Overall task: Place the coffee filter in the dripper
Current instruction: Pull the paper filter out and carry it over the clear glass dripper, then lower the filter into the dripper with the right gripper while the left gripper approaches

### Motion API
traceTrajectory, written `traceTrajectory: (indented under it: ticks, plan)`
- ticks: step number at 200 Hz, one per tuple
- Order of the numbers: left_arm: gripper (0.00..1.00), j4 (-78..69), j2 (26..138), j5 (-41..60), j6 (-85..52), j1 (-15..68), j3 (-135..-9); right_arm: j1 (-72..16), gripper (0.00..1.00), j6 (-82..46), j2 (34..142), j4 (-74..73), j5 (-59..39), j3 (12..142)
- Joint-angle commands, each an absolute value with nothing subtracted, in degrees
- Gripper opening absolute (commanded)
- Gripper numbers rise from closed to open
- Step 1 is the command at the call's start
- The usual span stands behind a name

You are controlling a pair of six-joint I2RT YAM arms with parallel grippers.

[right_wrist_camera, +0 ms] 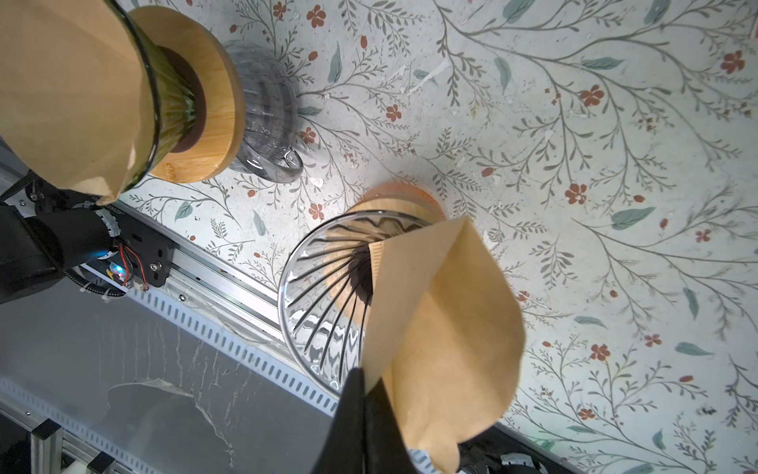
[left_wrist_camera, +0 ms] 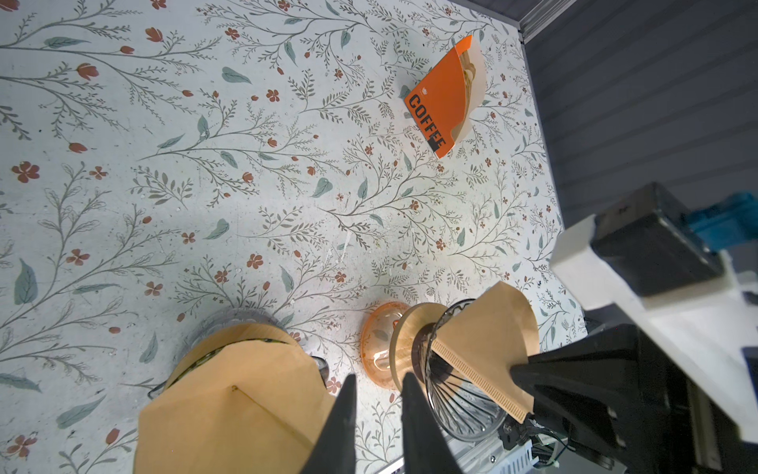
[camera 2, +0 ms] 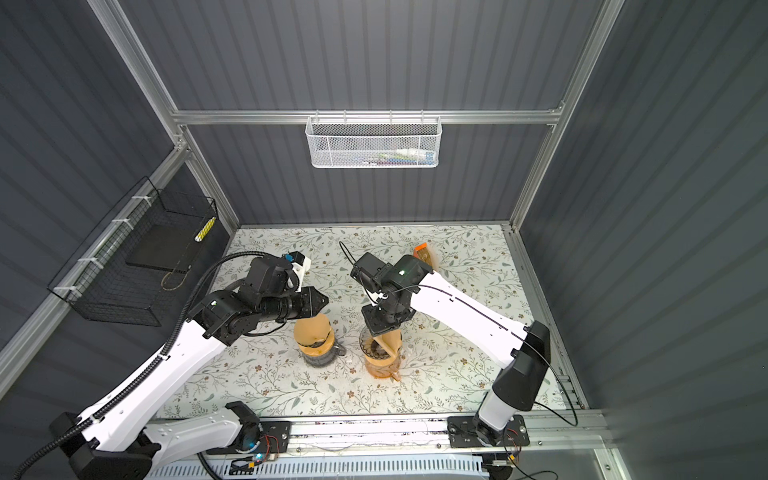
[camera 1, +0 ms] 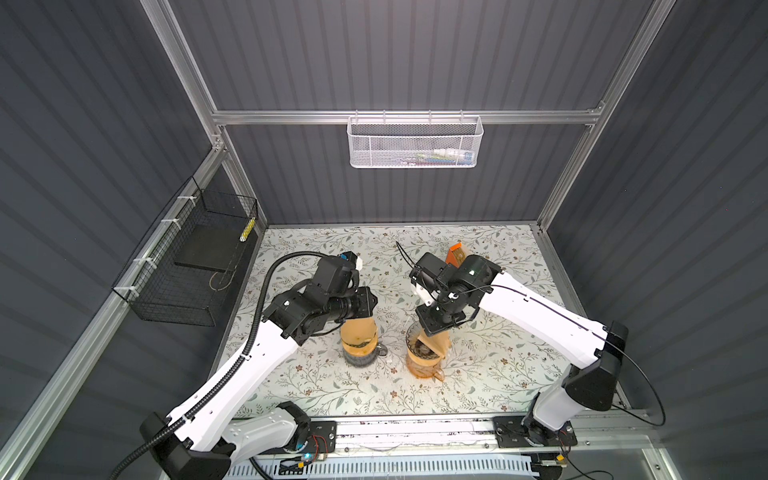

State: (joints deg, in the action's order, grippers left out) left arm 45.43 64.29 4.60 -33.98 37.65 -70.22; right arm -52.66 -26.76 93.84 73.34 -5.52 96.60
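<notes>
— Pinching the coffee filter point(right_wrist_camera: 447, 320) by its edge, the right gripper point(right_wrist_camera: 363, 381) leans it into the glass dripper point(right_wrist_camera: 303, 287) just ahead of its fingertips.
— It should centre the tip before releasing. The left gripper point(left_wrist_camera: 379, 377) hangs narrowly parted and empty.

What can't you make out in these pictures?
- Contents of the white mesh basket: too small, veiled by mesh in both top views.
- Orange coffee packet: mostly behind the right arm in both top views.
- Inside of the left dripper: covered by its filter in every view.
</notes>
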Motion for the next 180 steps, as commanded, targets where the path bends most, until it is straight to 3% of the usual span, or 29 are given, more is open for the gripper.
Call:
traceTrajectory:
  ticks: [1,30,77,115,180]
  plan:
    - [0.22,46.7,63.6,7.1,-31.3,37.3,-70.6,-53.1,0.15,-27.8,94.0,72.8,-6.5,98.4]
    - [0.22,47.1,65.0,11.1,-30.1,37.4,-72.0,-53.1,0.24,-28.0,93.7,72.4,-7.2,98.9]
    - [0.22,43.8,68.3,24.6,-33.7,38.7,-74.2,-51.9,0.26,-28.7,89.9,71.6,-5.3,98.6]
    - [0.22,43.3,72.4,20.1,-34.9,47.8,-78.4,-47.2,0.27,-30.0,82.0,66.6,-5.1,91.5]
    - [0.21,39.5,80.3,19.3,-37.8,54.8,-82.5,-32.1,0.25,-31.5,64.6,51.8,-15.5,71.1]
